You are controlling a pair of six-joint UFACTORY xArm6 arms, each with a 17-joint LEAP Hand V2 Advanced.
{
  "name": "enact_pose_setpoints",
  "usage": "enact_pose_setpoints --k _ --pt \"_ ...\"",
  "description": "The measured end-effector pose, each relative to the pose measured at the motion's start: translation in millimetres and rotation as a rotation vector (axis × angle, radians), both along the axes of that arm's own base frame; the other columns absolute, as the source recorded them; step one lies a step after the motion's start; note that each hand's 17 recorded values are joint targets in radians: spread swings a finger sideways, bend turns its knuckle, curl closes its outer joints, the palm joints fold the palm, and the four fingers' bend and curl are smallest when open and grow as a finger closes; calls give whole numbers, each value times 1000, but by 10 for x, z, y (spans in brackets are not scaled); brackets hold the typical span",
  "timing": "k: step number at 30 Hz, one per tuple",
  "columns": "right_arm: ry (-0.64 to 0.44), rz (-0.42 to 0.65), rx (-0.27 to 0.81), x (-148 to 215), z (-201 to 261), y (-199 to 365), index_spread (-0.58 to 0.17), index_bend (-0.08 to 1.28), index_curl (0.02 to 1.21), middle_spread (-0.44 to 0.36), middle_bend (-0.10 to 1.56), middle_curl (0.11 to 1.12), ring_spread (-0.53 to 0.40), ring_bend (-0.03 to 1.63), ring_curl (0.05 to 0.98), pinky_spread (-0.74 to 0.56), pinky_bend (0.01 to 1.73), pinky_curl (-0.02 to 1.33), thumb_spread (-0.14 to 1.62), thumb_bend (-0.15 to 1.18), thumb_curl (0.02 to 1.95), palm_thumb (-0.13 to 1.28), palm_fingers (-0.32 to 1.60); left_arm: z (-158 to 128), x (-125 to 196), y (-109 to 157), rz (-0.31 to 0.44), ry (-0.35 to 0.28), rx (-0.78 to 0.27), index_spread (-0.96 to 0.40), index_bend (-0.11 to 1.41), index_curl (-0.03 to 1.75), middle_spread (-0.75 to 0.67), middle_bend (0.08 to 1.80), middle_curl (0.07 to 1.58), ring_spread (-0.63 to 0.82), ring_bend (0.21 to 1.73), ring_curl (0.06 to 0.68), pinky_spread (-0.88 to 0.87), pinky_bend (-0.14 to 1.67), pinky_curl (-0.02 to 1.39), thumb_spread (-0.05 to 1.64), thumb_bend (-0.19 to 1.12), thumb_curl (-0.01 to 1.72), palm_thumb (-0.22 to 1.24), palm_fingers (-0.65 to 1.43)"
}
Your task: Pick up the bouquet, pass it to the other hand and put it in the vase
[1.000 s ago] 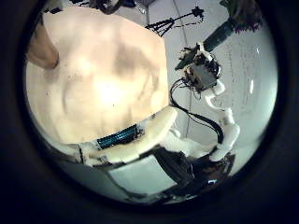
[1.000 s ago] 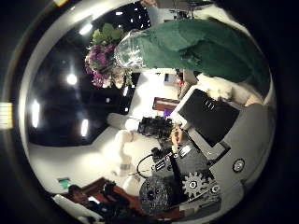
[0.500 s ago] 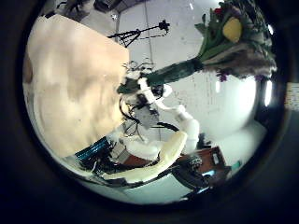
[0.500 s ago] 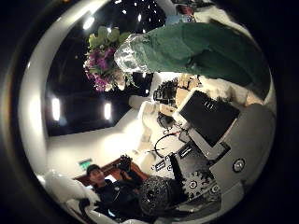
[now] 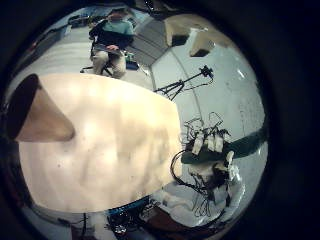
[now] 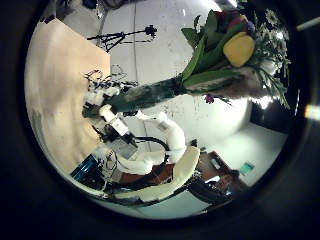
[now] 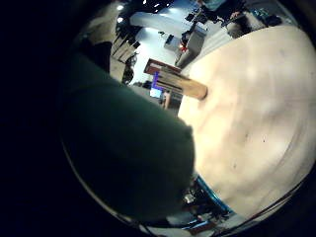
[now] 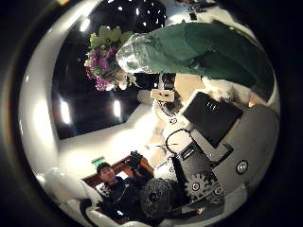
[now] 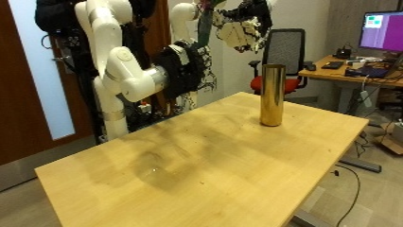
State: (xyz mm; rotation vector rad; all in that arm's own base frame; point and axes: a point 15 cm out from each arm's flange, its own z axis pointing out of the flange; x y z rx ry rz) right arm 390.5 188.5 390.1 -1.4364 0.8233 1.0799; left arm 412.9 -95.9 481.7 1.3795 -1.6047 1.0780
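Table: we count one light wooden table [image 9: 189, 161]. Its top carries the vase.
Arms: we count two white robot arms [image 9: 124, 68], coming in over the far side of the table.
Vase: one tall brass-coloured metal cylinder vase [image 9: 271, 95]. It stands upright on the table near the far corner. It also shows on the tabletop in the left little finger side view [image 5: 40, 115] and the right little finger side view [image 7: 183, 87].
Bouquet: one bouquet of mixed flowers and leaves [image 6: 225, 55]. It is off the table and not yet in the vase.
Bouquet stem: one wrapped stem [image 8: 208, 52]. It lies straight across the right palm and fills much of the right little finger side view [image 7: 128, 148], so it is close against that palm. The flower heads [image 8: 109, 61] stick out free past the palm.
Right hand: the right hand [image 6: 105, 100] is closed around the lower stem and carries the bouquet alone, as seen from the left palm.
Left hand: apart from the bouquet, its palm facing the flowers. We cannot tell how far open it is.
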Motion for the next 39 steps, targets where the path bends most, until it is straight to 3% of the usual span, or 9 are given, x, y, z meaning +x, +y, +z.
enact_pose_setpoints --k 4,14,22,28,29,30,34,37,39 --pt "-2 -7 -20 32 -40 69 -235 1102 925 -134 1355 805 -191 1437 672 -242 1051 1114 203 -19 951 1194 1116 78 -44 12 -25 11 -52 279 148 287 197 431 419 394 668 131 431 316 285 750 -34 338 148 224" --pt "1 17 -40 35 -68 246 -234 1106 920 -135 1355 806 -187 1436 675 -252 1034 1136 188 -18 946 1200 1116 126 -180 -140 -146 67 -91 284 189 302 91 489 438 355 679 135 319 333 289 748 -35 339 201 298" --pt "14 56 -48 -40 -84 420 -234 1106 917 -135 1353 807 -191 1432 677 -256 1032 1141 175 -19 944 1199 1119 196 -166 -229 -153 68 -131 254 177 352 43 473 438 297 682 130 224 316 280 763 -33 339 259 353" --pt "0 47 -71 7 -100 484 -235 1111 920 -136 1352 811 -194 1431 681 -257 1024 1142 161 -20 940 1195 1114 188 -169 -324 -159 90 -149 206 182 376 -88 598 491 200 680 121 146 300 268 788 -28 340 325 431" --pt "-1 44 -76 15 -114 488 -235 1111 921 -136 1352 812 -194 1431 681 -258 1023 1142 159 -19 940 1195 1114 179 -162 -325 -156 95 -150 187 170 379 -128 651 516 147 704 125 103 322 272 793 -29 340 336 506" --pt "-1 39 -81 26 -129 492 -236 1111 922 -137 1350 812 -194 1431 682 -258 1023 1142 158 -19 939 1195 1112 169 -158 -325 -154 97 -152 142 115 361 -204 742 541 -29 791 139 -42 431 282 821 2 348 416 704" --pt "3 33 -81 34 -146 493 -236 1110 924 -138 1348 815 -195 1431 684 -258 1023 1142 159 -17 939 1198 1113 144 -151 -317 -146 106 -158 38 118 321 -332 861 652 -356 981 228 -445 761 367 862 3 367 591 826" --pt "4 28 -86 43 -171 490 -239 1111 930 -144 1318 819 -202 1399 684 -266 1078 1134 302 -50 922 1096 1099 165 -125 -317 -137 102 -179 -90 140 275 -432 821 760 -471 1281 376 -659 1126 485 862 23 401 812 1015" --pt "0 22 -99 59 -204 479 -238 1087 927 -147 1287 816 -206 1394 681 -272 1095 1119 427 -26 908 1094 1083 213 -90 -321 -121 86 -199 -131 160 272 -461 802 803 -472 1322 410 -670 1186 508 851 7 409 846 1010"
